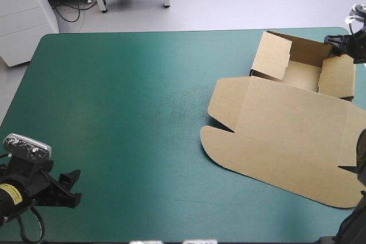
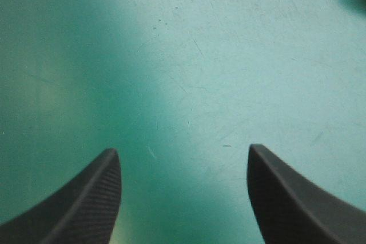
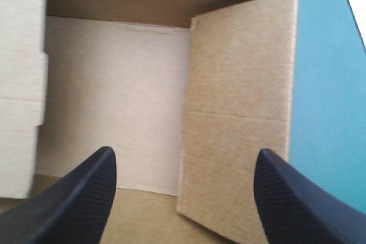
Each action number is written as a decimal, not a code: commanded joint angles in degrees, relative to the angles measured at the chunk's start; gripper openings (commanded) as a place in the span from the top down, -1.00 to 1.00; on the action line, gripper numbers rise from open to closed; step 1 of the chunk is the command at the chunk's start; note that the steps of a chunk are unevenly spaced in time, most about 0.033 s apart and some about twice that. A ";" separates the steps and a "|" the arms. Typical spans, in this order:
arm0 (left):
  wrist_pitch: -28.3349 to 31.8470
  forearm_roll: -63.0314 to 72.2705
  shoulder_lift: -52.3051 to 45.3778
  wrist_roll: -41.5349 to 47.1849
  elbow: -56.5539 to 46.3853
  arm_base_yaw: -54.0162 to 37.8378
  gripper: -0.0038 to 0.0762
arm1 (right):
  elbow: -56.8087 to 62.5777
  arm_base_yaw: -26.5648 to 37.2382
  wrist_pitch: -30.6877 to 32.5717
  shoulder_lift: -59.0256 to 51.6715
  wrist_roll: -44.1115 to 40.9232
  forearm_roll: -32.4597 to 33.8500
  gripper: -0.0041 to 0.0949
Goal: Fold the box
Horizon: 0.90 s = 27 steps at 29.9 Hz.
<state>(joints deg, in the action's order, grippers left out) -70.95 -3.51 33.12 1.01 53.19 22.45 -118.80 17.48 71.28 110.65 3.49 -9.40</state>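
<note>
The cut brown cardboard box point(image 1: 286, 135) lies on the right side of the teal-green table cover point(image 1: 126, 112), its walled tray at the far right corner and its lid flat toward the near edge. The right gripper point(image 3: 183, 158) hovers over the tray, black fingers spread wide, holding nothing. The left gripper point(image 2: 183, 152), well apart at the near-left corner, is equally spread and empty.

Edge of frame: the box point(image 1: 303, 75) lies open with its flat lid point(image 1: 297, 141) running out of the high view, the lid's right side cut off. The right arm point(image 1: 354, 224) hides the lid's near right corner. At the box's far right corner, the right end effector point(image 1: 336, 47) is half out of view. From the right wrist, the box's walls are cropped and one flap point(image 3: 20, 84) is blurred pale.
</note>
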 commanded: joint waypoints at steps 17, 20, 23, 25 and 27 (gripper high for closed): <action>10.27 -6.61 -0.69 0.82 1.02 0.06 -0.22 | 23.10 -21.01 -2.97 -37.36 9.33 -2.67 -0.16; 12.21 -6.61 -1.73 1.96 0.65 0.06 -0.22 | 29.56 -23.97 -6.70 -44.57 8.92 -2.26 -0.16; 13.83 -6.61 -3.24 1.96 -1.50 0.06 -0.22 | 36.54 -25.48 -9.66 -51.61 8.20 -0.91 -0.15; 14.68 -6.49 -4.77 1.96 -4.14 0.06 -0.22 | 41.78 -25.60 -10.67 -56.26 8.08 -0.74 -0.13; 15.18 -6.41 -6.32 1.96 -6.83 0.06 -0.22 | 47.29 -25.60 -11.51 -60.48 8.49 -0.62 -0.10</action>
<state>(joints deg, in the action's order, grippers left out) -60.29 -9.42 28.27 2.25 48.01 22.45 -75.96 -7.95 64.42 55.23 11.67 -10.40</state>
